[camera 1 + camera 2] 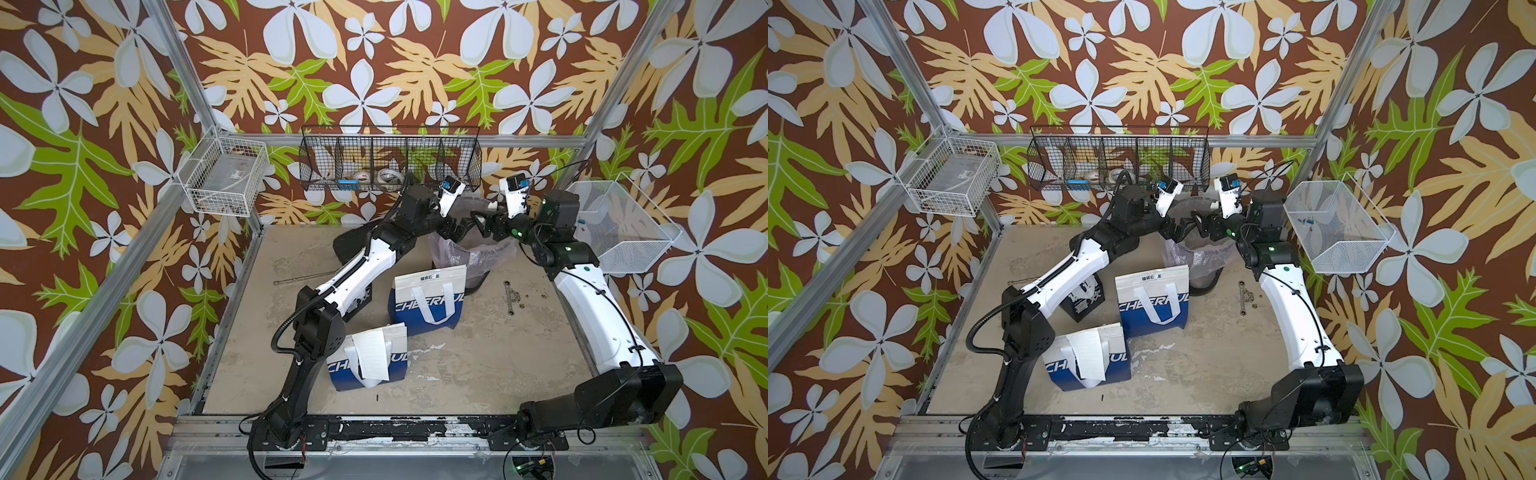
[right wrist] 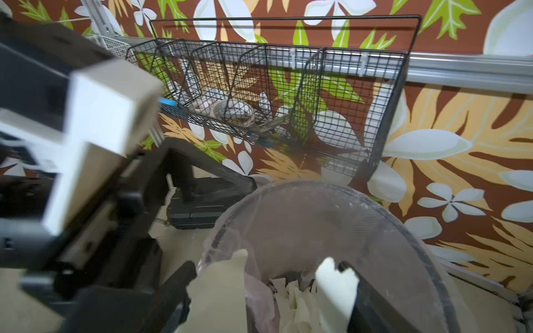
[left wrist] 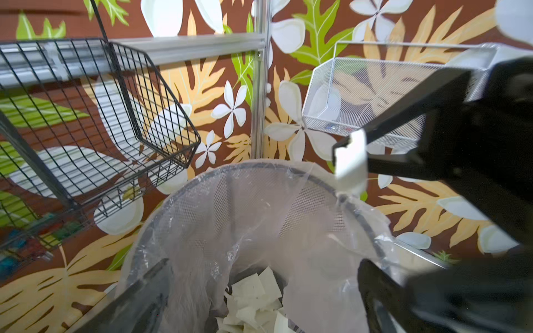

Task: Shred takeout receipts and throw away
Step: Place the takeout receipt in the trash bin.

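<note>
Both grippers hang over the mesh trash bin with its clear liner, at the back of the table. My left gripper is open and holds nothing. Torn receipt pieces lie at the bin's bottom. My right gripper stands open above them; one torn scrap clings to one finger and another scrap to the other. A whole takeout receipt lies on the front blue-and-white bag.
A second "CHEERFUL" bag stands upright before the bin, and a black bag sits under the left arm. A black wire basket, a white one and a mesh one hang on the walls. A wrench lies at the right.
</note>
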Robot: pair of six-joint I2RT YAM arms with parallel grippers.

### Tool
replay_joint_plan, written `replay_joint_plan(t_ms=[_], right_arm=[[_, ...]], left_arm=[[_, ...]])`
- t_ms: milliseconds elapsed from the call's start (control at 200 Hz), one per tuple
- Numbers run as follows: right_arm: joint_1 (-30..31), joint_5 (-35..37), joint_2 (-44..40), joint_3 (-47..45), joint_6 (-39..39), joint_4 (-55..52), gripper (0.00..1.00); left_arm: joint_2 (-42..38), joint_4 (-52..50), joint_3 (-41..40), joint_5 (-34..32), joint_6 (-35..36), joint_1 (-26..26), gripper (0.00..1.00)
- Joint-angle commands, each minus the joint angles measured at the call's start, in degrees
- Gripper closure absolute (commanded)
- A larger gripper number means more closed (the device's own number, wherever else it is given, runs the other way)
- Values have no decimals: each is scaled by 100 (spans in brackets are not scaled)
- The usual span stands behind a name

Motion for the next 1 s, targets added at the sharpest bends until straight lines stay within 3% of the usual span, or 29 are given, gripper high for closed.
replay_joint_plan(t_ms=[0, 100, 200, 375, 470, 606, 706, 801, 896, 991], right_arm=[[6, -401, 64, -71, 152, -55, 20], [5, -317, 53, -115, 138, -160, 19], [5, -675, -68, -152, 254, -59, 19], [12, -1082, -247, -294, 408, 111, 19], [-3, -892, -295, -366, 392, 127, 18], [-56, -949, -349, -331, 443, 213, 18], [-56, -688, -321, -395, 356, 166, 17], [-100, -638, -225, -469, 280, 74, 17], [-102, -752, -229, -491, 195, 70, 17], [-113, -10, -200, -370, -35, -114, 17]], left_arm=[[-313, 993, -442, 421, -298, 13, 0], [-108, 580, 45, 212, -312, 50, 0], [290, 134, 680, 202, -242, 93, 0], [599, 387, 972, 467, -551, 129, 0], [650, 422, 1027, 561, -747, 198, 0], [600, 167, 1017, 96, -872, 311, 0], [339, 671, 532, 753, -1255, 491, 0], [-44, 1119, -19, 1290, -1170, 482, 0], [-26, 488, 291, 1417, -768, 490, 0], [77, -46, 632, 1559, -449, 488, 1]])
